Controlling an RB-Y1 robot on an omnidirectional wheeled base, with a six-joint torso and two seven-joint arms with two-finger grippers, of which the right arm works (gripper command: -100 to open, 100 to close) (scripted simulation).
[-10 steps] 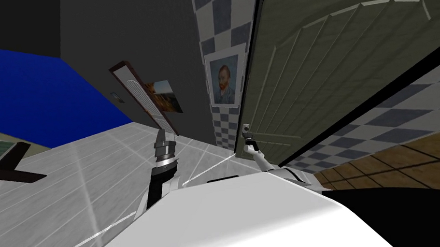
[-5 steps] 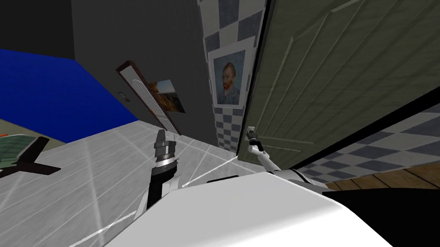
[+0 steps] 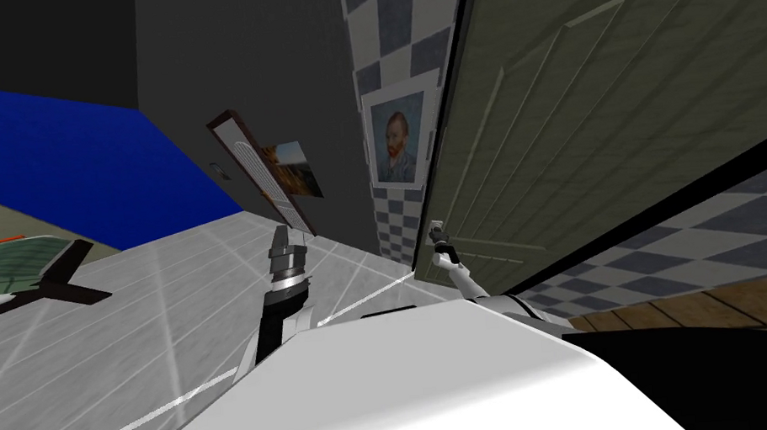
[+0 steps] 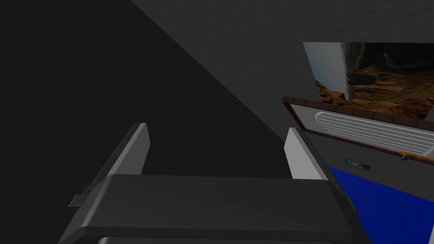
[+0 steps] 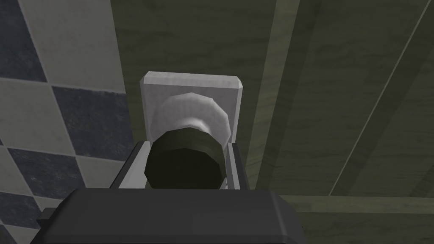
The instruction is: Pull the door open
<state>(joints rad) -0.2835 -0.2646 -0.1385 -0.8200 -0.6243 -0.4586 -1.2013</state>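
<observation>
Our right gripper [image 5: 185, 148] is closed on the dark knob [image 5: 183, 167] of the olive-green door [image 3: 603, 125].
Its two fingers [image 5: 236, 163] press the knob's sides, just in front of a light grey plate [image 5: 193, 87] on the panelled door, near the edge that meets a blue-and-cream checkered wall [image 3: 386, 31]. A framed portrait [image 3: 398, 144] hangs on that wall beside the door. Our left gripper [image 4: 217, 131] hangs well apart over the pale grey tiled floor [image 3: 128, 327], fingers spread wide and holding nothing, facing a dark grey wall [image 3: 262, 65]. Farther left stands a bright blue wall [image 3: 74, 162]; to our right a brown wooden floor [image 3: 716, 295] shows.
</observation>
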